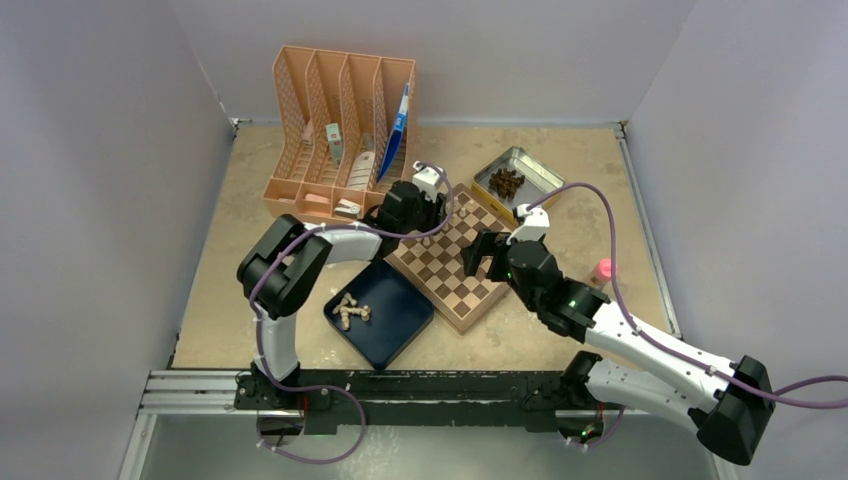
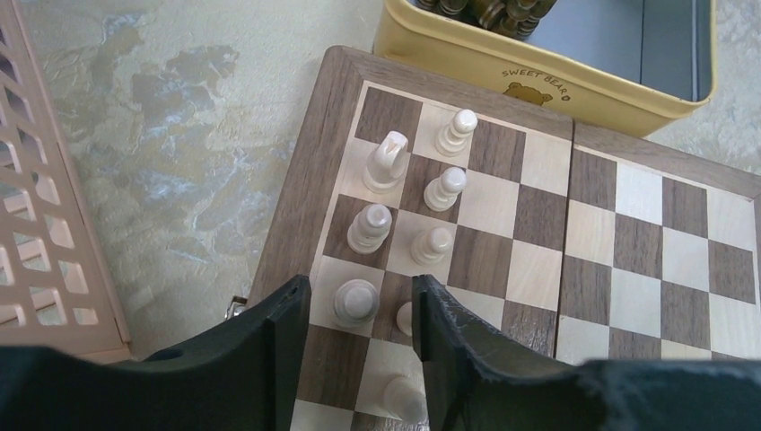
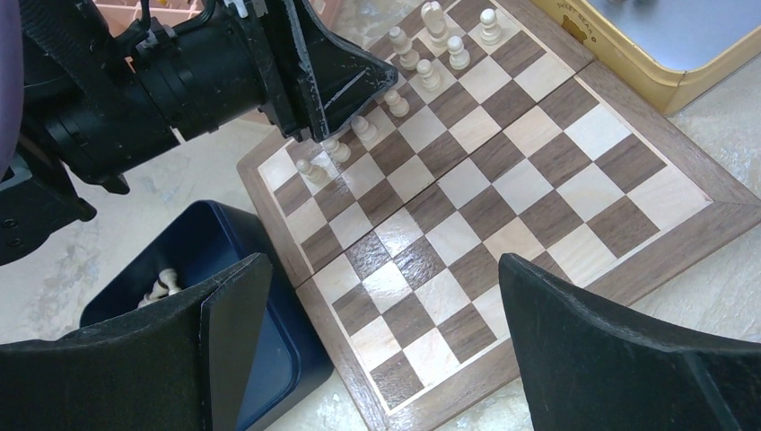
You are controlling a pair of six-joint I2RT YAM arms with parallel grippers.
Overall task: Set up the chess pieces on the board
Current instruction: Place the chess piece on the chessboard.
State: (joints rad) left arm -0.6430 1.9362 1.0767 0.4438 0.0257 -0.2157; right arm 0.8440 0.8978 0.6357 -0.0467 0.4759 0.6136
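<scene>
The board (image 1: 452, 268) lies at the table's middle, turned diagonally. Several pale chess pieces (image 2: 445, 189) stand in two rows along its far left edge. My left gripper (image 2: 361, 287) hangs open over that edge. A round-topped piece (image 2: 356, 301) stands on a light square between its fingers, with a gap on each side. Another piece (image 2: 404, 314) is half hidden by the right finger (image 2: 449, 341). My right gripper (image 3: 377, 269) is wide open and holds nothing, above the board's (image 3: 502, 206) right half. More pale pieces (image 1: 350, 312) lie in the blue tray (image 1: 395, 325).
A yellow tin (image 1: 532, 163) holding dark brown pieces (image 1: 507, 182) sits just beyond the board. A peach file rack (image 1: 340, 130) stands at the back left, close to the left arm. A small pink object (image 1: 604, 268) sits right of the board.
</scene>
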